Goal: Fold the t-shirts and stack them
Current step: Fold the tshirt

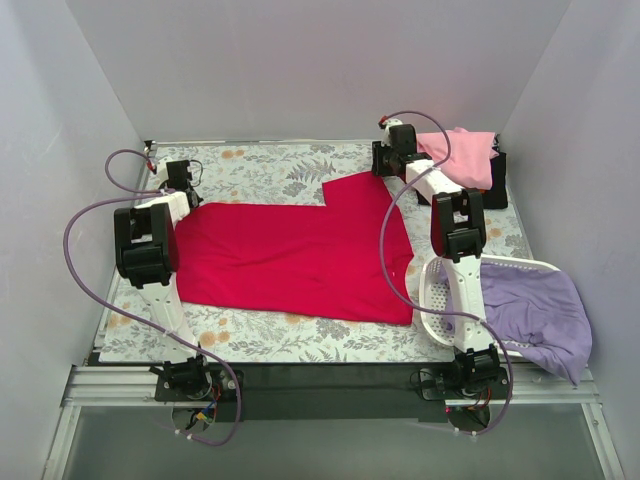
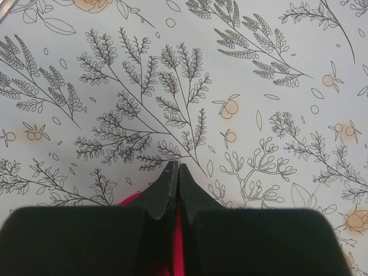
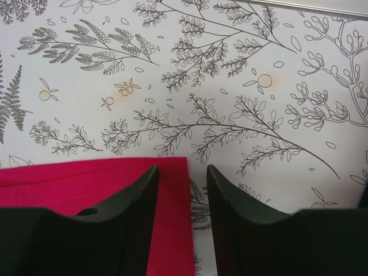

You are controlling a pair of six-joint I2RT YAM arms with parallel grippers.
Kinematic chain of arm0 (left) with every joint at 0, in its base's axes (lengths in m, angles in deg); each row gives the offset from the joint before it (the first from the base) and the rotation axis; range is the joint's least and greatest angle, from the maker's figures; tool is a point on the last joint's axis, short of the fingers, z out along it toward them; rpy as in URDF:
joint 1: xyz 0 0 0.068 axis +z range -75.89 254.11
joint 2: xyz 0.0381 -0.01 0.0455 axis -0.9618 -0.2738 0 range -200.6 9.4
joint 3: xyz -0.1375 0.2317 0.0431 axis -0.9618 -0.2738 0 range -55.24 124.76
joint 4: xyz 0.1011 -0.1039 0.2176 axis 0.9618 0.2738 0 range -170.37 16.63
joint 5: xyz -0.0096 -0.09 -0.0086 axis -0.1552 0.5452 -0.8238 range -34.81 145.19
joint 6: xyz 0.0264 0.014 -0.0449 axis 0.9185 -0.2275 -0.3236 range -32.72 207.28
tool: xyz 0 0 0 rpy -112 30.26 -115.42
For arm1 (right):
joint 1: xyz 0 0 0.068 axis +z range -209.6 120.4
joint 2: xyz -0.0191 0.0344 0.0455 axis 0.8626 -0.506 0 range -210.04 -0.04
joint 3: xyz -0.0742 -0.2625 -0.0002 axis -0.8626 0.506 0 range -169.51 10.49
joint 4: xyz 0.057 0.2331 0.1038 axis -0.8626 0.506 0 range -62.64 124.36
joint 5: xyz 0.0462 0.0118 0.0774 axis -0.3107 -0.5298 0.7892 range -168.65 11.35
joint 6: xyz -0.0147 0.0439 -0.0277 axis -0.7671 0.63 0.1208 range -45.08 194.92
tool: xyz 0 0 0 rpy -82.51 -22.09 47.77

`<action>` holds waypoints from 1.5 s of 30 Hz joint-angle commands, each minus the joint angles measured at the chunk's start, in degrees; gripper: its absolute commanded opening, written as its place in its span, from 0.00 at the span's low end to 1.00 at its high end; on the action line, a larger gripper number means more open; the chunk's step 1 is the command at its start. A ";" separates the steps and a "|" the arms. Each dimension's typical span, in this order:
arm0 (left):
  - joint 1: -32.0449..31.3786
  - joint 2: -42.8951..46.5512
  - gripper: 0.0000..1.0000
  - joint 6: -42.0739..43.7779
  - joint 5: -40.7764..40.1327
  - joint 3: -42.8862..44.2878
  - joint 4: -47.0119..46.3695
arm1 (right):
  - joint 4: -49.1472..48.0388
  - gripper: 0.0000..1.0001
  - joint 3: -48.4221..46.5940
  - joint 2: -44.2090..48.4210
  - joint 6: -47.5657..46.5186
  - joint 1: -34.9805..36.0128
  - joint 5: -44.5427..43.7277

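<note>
A large crimson-red t-shirt (image 1: 290,255) lies spread flat on the floral table (image 1: 260,170). My left gripper (image 1: 185,178) is at its far left corner. In the left wrist view the jaws (image 2: 175,169) are shut, with red cloth (image 2: 179,241) pinched between them. My right gripper (image 1: 385,158) is at the shirt's far right corner. In the right wrist view it (image 3: 183,172) is open, with the red hem corner (image 3: 86,184) lying between and below the jaws. A pink tee (image 1: 460,155) is heaped at the back right. A lavender tee (image 1: 535,315) lies in the basket. Orange and black cloth shows under the pink tee.
A white mesh basket (image 1: 436,290) stands at the right front beside the right arm and holds the lavender tee. The pink tee rests on orange and black cloth (image 1: 497,180) at the back right. White walls close in the table on three sides.
</note>
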 commanded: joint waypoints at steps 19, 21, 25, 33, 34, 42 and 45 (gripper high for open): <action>0.25 3.18 0.00 0.90 -0.47 -0.22 0.54 | 3.73 0.07 5.53 1.05 1.38 0.28 3.62; 0.25 3.26 0.00 0.90 -0.47 -0.30 0.45 | 4.17 0.01 5.35 1.22 1.11 0.28 3.62; 0.25 3.53 0.00 0.81 -0.64 -0.39 0.45 | 4.00 0.01 5.35 3.24 1.02 0.29 3.62; 0.25 8.26 0.00 -1.03 2.26 -2.67 -1.83 | -4.42 0.01 14.56 17.62 2.34 0.29 9.41; 0.33 8.71 0.00 -1.21 2.26 -3.11 -2.27 | -6.88 0.01 18.23 19.22 2.60 0.29 10.29; 0.33 12.14 0.00 -2.00 2.70 -6.10 -5.26 | -15.78 0.01 35.75 31.45 4.45 0.20 14.25; 0.33 12.84 0.00 -2.00 2.44 -6.81 -5.18 | -17.00 0.01 40.76 34.69 5.41 0.29 15.31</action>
